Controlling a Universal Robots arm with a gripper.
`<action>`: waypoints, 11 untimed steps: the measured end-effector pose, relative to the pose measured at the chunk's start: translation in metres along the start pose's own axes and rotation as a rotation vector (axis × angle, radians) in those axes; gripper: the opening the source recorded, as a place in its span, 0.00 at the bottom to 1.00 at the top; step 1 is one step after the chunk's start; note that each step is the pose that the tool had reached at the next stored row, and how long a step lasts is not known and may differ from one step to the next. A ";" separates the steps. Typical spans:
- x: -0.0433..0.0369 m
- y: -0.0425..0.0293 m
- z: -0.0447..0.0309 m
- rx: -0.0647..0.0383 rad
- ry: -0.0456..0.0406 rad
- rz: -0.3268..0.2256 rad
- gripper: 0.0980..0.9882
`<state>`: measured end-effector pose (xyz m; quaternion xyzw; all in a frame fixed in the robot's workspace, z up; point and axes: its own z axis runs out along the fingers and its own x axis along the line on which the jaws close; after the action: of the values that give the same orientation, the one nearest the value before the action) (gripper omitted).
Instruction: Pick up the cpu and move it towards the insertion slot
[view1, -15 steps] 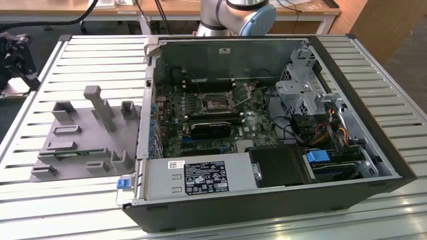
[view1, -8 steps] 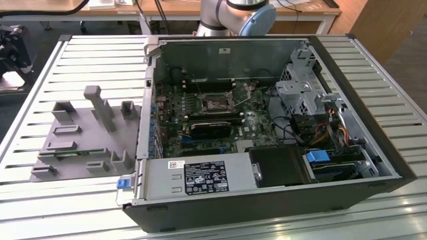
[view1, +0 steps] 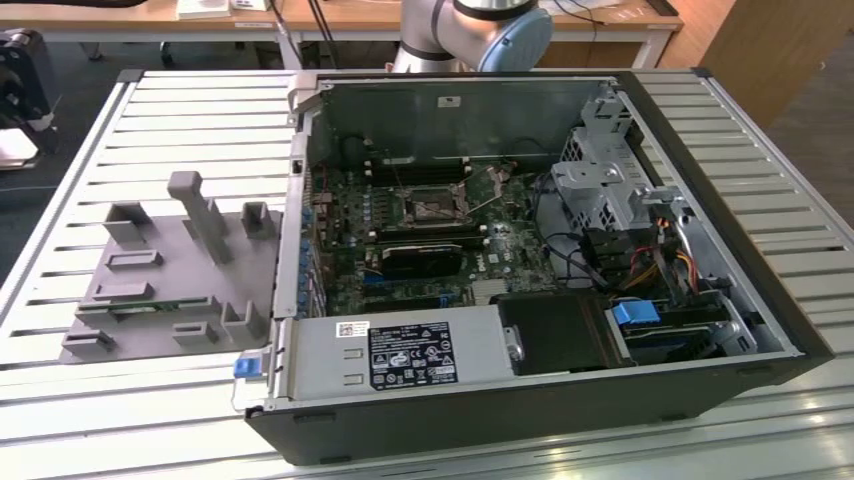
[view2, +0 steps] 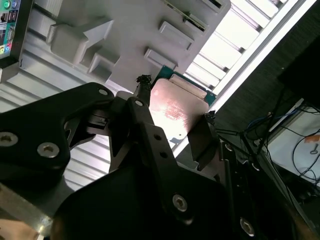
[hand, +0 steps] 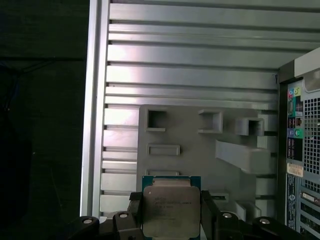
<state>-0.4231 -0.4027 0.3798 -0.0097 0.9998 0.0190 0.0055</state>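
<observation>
The cpu (hand: 171, 210) (view2: 175, 107), a small flat chip with a pale metal top and a green rim, sits between the two dark fingers of my gripper (hand: 171, 214) (view2: 177, 98), which is shut on its opposite edges. In both wrist views it hangs well above the grey plastic holder (hand: 200, 150) (view2: 135, 30), apart from it. In the exterior view the holder (view1: 174, 270) lies on the slatted table, on the exterior view's left of the open computer case. The insertion slot (view1: 430, 206), a dark-centred socket in a silvery bracket, lies on the motherboard inside the case.
The open case (view1: 747, 330) holds a long black card (view1: 420, 262), a power supply (view1: 400, 355) and a drive cage (view1: 607, 185) with cables. The arm's base (view1: 481, 30) stands behind the case. The table's edge (hand: 95, 125) borders dark floor.
</observation>
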 end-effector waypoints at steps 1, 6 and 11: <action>0.0000 0.0001 -0.0020 0.000 -0.0001 0.000 0.50; -0.0002 0.0005 -0.0122 0.000 -0.0008 0.000 0.50; -0.0002 0.0007 -0.0185 0.000 -0.0013 0.000 0.50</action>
<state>-0.4231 -0.4027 0.3983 -0.0097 0.9998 0.0190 0.0061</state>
